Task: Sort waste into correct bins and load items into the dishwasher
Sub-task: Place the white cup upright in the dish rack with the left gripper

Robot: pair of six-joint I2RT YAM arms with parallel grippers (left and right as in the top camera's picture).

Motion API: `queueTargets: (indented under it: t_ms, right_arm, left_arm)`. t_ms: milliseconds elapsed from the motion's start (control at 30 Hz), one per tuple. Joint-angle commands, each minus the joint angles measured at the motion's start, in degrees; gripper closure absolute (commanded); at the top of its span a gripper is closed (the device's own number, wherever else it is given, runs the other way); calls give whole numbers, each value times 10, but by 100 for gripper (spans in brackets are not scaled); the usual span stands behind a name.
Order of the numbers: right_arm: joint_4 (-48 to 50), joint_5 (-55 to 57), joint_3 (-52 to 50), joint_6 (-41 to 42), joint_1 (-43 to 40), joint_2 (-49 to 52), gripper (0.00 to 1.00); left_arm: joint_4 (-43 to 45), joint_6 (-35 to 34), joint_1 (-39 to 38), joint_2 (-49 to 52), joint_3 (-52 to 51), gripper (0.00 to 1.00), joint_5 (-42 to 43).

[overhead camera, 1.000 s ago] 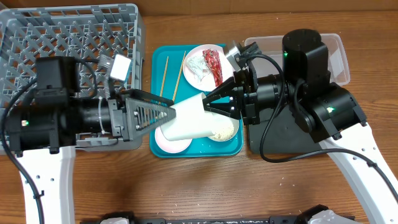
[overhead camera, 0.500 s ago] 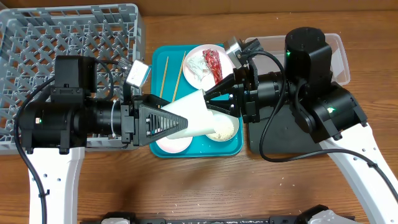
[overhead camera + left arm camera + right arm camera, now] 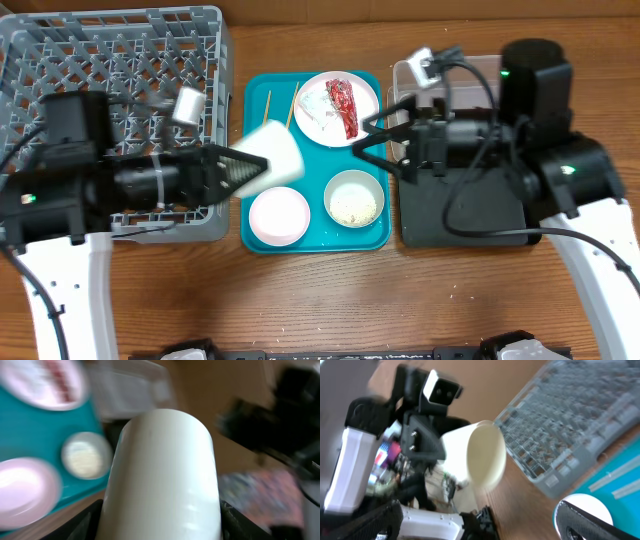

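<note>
one white cup (image 3: 277, 155) sits clamped in the left end effector (image 3: 256, 168) — the right end effector (image 3: 360, 138) gapes wide, empty

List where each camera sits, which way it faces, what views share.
Overhead: above table, facing straight down; left arm, right arm show.
Left wrist: on left arm, facing along the white cup gripped between its fingers; blurred.
Right wrist: on right arm, facing left arm and dish rack; own fingers at bottom corners.
Shared: white cup, in all three.
</note>
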Motion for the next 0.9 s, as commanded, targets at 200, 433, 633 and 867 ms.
queueTargets:
  t_ms: [200,433,633,867]
  right_arm:
    - [-262,334,10,7,2,-1,0]
    - [-325,347,8,7,26,41,0]
    - [-338,347,7,7,45,60,0]
    - [-338,347,7,7,54,60,1]
  left_arm:
    - [-14,-143,131,0,4,43,-527]
    - [28,-209,130,30,-34,37,-656]
    - [52,-217,131,101,-75,34,-659]
    - [119,-193,131,200,-86,37,-636]
